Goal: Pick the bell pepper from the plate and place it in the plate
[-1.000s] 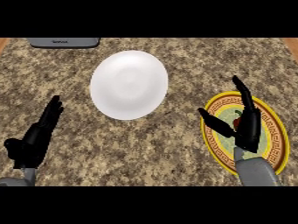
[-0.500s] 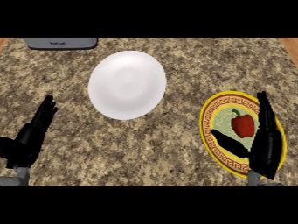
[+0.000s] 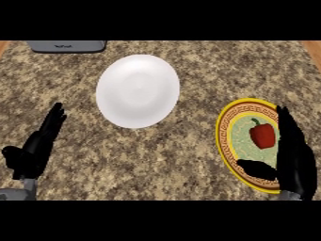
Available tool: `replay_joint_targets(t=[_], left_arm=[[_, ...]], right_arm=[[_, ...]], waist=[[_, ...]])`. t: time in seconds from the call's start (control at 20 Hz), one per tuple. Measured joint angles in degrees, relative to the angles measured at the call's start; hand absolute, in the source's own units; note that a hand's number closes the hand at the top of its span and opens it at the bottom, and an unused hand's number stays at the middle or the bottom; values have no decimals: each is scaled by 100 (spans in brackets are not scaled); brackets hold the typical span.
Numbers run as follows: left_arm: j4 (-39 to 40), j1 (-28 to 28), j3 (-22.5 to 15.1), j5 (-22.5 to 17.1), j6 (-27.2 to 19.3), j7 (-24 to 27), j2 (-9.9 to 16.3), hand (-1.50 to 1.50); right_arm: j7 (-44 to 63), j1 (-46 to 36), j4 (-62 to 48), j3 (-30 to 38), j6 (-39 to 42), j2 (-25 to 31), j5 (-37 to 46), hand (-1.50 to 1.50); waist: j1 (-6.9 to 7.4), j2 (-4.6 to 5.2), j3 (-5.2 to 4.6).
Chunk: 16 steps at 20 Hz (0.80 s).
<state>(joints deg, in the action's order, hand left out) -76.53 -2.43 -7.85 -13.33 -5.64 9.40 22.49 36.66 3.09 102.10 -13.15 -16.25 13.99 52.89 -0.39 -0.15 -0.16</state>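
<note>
A red bell pepper (image 3: 263,134) with a green stem lies on the yellow-rimmed patterned plate (image 3: 231,123) at the right. My right hand (image 3: 295,155) stands over that plate's right side, fingers straight and pointing away from me, thumb reaching across the plate's near part; it is just right of the pepper and open. A plain white plate (image 3: 138,90) sits in the middle of the granite counter. My left hand (image 3: 37,147) rests open at the lower left, fingers straight, holding nothing.
A grey appliance (image 3: 67,45) sits at the counter's far edge, upper left. Wooden floor shows past the counter's left and right edges.
My right hand has pulled back toward me and to the right, uncovering the pepper on the patterned plate. The left hand has stayed in about the same place in the view.
</note>
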Motion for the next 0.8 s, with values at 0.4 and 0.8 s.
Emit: replay_joint_targets(t=[0.4, 0.8], left_arm=[[8, -48, 192, 125, 164, -52, -78, 0], [160, -202, 362, 402, 223, -68, -324, 0]], right_arm=[[1030, -197, 299, 174, 1261, -37, 57, -150], [1303, -486, -141, 385, 1900, -144, 146, -150]], waist=[[32, 10, 13], [39, 14, 15]])
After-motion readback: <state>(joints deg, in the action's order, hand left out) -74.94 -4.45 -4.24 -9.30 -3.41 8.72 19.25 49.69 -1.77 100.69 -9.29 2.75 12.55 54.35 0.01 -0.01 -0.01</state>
